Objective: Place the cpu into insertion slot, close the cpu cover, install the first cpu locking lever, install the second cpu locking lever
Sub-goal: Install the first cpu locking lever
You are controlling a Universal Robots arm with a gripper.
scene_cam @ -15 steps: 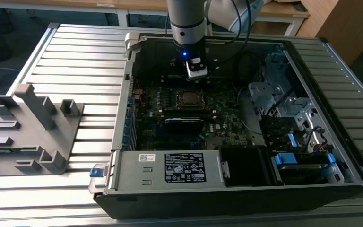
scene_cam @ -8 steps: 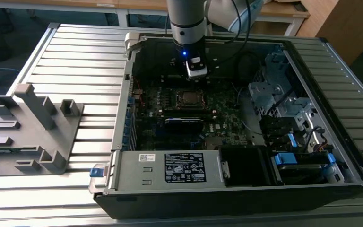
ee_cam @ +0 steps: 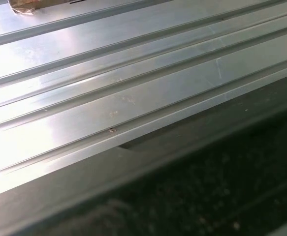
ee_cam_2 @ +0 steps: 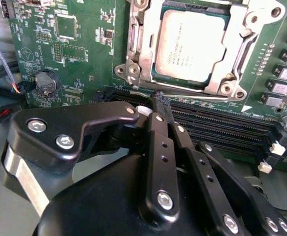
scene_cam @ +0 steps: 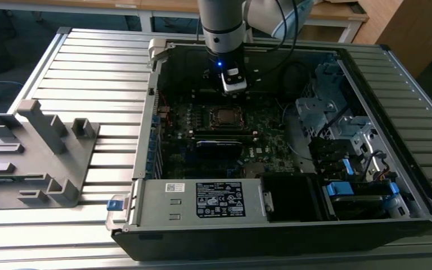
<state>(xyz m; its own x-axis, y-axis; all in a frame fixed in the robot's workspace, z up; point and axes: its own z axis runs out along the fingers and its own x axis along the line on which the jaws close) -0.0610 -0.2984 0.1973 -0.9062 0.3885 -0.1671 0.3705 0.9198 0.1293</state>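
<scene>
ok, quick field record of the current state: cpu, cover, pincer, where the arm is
cpu: seated in the socket, grey top showing
cpu cover: down over the cpu, framing it
locking lever: thin wire rod along the cover's edge; whether latched cannot be told
pincer: fingers together, tips at that lever beside the memory slots
arm: reaching down into the open computer case, above the motherboard

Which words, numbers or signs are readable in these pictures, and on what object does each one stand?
Large black label on the grey metal box, exterior view: lines of print and symbols, too small to read.
Small white sticker beside it: too small to read.
Top of the cpu, second wrist view: faint lines of print, too blurred to read.
Green board: tiny white marks, unreadable.
Nothing can be quoted.
</scene>
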